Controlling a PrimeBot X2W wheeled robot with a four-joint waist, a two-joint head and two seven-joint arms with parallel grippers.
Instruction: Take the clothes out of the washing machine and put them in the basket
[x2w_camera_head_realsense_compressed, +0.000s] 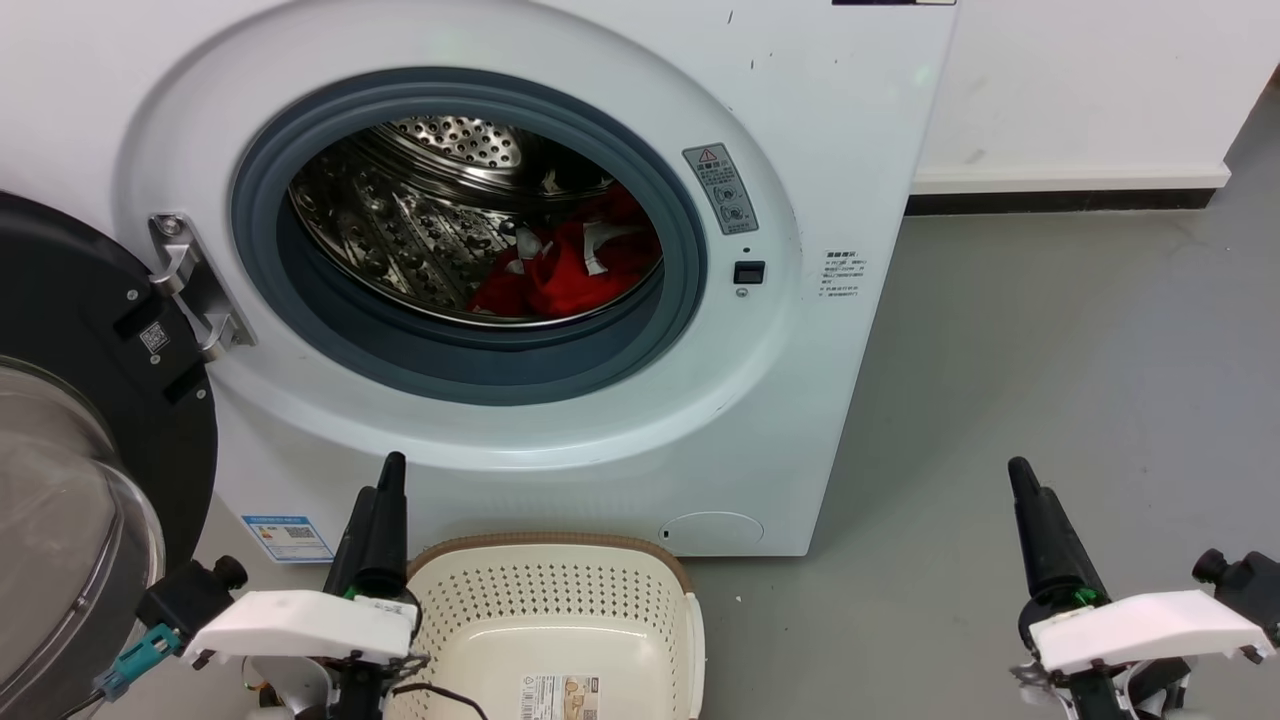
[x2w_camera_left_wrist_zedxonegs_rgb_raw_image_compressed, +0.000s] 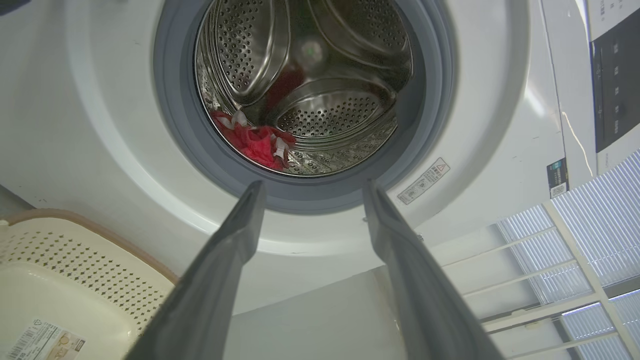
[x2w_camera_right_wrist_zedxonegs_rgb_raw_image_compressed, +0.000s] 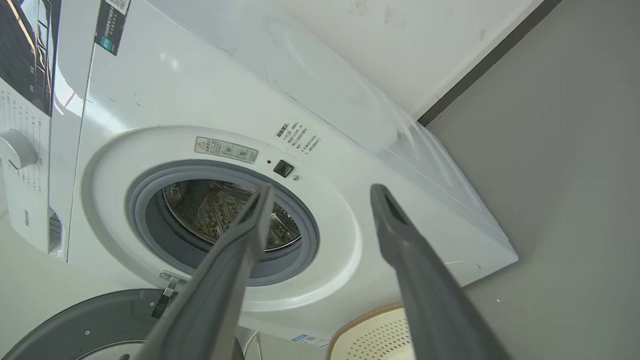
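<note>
With the left gripper (x2w_camera_left_wrist_zedxonegs_rgb_raw_image_compressed: 315, 186) and right gripper (x2w_camera_right_wrist_zedxonegs_rgb_raw_image_compressed: 322, 187) both spread wide and empty, bright red fabric clothes (x2w_camera_head_realsense_compressed: 570, 265) lie inside the white front-loading washing machine (x2w_camera_head_realsense_compressed: 820, 150), beyond the cream perforated plastic basket (x2w_camera_head_realsense_compressed: 550, 600) on the grey floor (x2w_camera_head_realsense_compressed: 1050, 350).

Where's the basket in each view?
Head view: basket at bottom centre.
Left wrist view: basket in the lower left corner.
Right wrist view: basket at the bottom edge, right of centre.
Shared landmark: washing machine's grey porthole rim.
</note>
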